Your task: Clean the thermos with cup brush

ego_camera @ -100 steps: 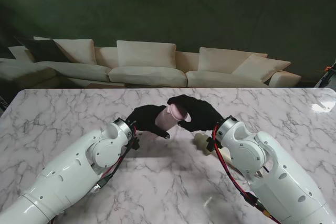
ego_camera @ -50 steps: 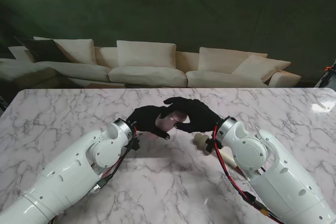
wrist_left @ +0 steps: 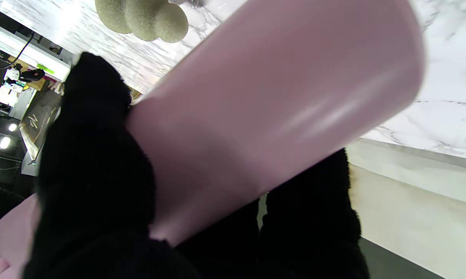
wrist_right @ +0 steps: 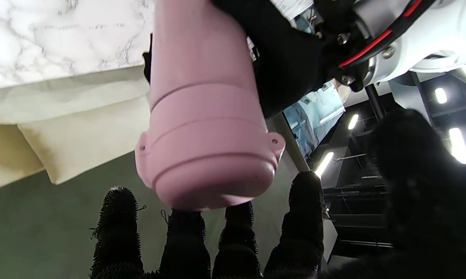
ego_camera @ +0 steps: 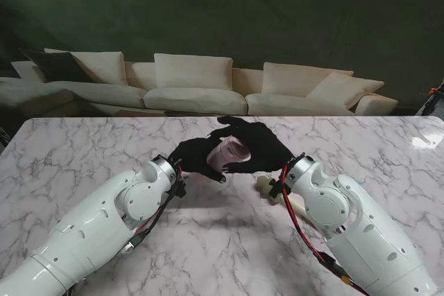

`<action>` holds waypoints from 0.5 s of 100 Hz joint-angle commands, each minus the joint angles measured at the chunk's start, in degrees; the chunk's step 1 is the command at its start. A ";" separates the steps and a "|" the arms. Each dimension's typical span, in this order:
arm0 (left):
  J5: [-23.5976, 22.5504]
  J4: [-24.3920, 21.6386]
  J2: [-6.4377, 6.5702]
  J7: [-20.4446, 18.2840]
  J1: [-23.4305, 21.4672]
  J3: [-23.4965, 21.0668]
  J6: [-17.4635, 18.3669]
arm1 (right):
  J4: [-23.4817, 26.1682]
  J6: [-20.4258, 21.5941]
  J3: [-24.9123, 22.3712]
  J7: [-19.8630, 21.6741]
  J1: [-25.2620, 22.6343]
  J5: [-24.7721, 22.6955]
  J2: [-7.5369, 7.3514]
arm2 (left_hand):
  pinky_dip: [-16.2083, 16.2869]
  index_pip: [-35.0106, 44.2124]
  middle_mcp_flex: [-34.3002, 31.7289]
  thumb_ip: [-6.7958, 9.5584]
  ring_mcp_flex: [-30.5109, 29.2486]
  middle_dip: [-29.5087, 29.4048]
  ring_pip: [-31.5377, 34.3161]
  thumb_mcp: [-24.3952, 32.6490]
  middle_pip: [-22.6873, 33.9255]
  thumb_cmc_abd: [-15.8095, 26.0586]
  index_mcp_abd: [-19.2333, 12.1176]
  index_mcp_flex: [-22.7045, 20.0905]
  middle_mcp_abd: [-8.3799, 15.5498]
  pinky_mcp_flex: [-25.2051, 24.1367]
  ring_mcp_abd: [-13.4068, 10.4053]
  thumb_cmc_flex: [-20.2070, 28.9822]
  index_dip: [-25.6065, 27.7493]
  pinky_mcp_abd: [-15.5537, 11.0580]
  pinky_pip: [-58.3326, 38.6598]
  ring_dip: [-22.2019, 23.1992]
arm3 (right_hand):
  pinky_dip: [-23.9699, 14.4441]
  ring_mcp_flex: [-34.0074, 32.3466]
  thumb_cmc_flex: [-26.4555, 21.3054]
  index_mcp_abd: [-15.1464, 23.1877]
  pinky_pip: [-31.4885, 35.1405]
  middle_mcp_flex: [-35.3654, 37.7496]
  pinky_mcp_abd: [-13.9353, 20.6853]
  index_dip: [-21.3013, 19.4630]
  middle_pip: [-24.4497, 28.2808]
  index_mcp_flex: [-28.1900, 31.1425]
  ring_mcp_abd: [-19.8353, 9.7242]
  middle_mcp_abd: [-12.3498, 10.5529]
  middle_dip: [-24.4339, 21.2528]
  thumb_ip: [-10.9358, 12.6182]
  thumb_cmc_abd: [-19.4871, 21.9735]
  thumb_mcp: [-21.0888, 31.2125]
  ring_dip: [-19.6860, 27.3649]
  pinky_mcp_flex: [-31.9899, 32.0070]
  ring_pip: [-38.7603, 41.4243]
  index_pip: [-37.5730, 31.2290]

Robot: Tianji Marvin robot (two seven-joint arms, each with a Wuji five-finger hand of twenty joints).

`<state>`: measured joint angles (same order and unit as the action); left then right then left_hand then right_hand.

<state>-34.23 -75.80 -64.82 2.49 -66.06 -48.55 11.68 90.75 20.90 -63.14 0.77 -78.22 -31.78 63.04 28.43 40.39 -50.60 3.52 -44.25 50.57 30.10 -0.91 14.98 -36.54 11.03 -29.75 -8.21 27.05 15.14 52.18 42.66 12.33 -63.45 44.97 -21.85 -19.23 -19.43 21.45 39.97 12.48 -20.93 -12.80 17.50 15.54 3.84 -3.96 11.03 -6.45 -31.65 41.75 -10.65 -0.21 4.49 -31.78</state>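
Pink thermos point(ego_camera: 231, 152) is held off the marble table point(ego_camera: 83, 150), tilted, its lidded end toward the right hand point(ego_camera: 258, 147). Left hand point(ego_camera: 194, 157) has its black-gloved fingers point(wrist_left: 93, 162) wrapped around the thermos body. Right hand cups the lid, fingers point(wrist_right: 301, 217) spread and curled just beside it; whether they grip it I cannot tell. Cup brush point(ego_camera: 267, 185) lies on the table beside the thermos, nearer to me, under the right wrist.

Pink thermos point(ego_camera: 229, 153) tilted, lid on, off the table, cream cup brush point(ego_camera: 266, 185) lying right
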 commanded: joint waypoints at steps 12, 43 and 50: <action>-0.07 -0.21 -0.26 -0.49 0.42 -0.13 0.39 | 1.94 -5.34 -1.41 -2.85 -1.57 -3.23 0.63 | 3.35 4.75 -2.22 -1.00 -3.31 1.00 6.63 19.05 5.29 21.92 -8.54 -4.88 3.85 3.32 -1.04 20.62 1.04 -4.98 -6.74 2.16 | -1.65 1.54 7.67 -13.74 1.34 -2.26 2.58 2.92 -0.78 -10.26 1.60 7.42 -0.43 0.50 9.62 -7.09 -0.34 -0.53 -1.03 4.19; -0.51 -0.16 -0.18 -0.22 0.32 -0.48 1.01 | 10.31 -20.83 -4.47 1.18 -5.85 -12.70 -0.56 | 3.37 4.81 -2.28 -0.93 -3.42 1.00 6.71 19.00 5.36 21.85 -8.58 -4.93 3.92 3.38 -1.09 20.61 1.05 -4.97 -6.80 2.19 | -15.98 -28.56 21.08 -24.78 42.38 8.21 3.27 -0.51 14.24 -7.10 6.80 10.74 5.73 0.76 20.77 -12.15 -18.73 -32.48 32.06 7.55; -0.55 -0.04 -0.21 -0.10 0.41 -0.43 1.10 | 12.74 -24.17 -4.69 3.89 -6.88 -13.50 -0.90 | 3.37 4.81 -2.25 -0.91 -3.34 0.99 6.70 19.00 5.36 21.88 -8.60 -4.93 3.85 3.36 -1.04 20.60 1.05 -4.96 -6.81 2.20 | -14.56 -36.99 23.56 -24.82 50.60 12.15 3.74 -0.74 16.64 -6.23 8.73 11.92 7.14 0.72 20.85 -10.58 -20.39 -41.85 38.63 6.42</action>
<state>-34.76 -75.75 -64.82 2.78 -66.10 -48.96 12.47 102.10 -2.95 -67.61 3.62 -83.93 -45.20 62.54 28.50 40.24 -50.60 3.45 -44.50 50.57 30.54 -0.91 15.39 -36.54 11.04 -29.75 -8.21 27.24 15.14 52.18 42.65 12.33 -64.08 45.01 -36.26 -50.42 0.08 -2.32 83.33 22.44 -17.86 -12.28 31.47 7.96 10.58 7.32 16.79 -5.98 -12.13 29.75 -28.81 -36.05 38.05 -24.05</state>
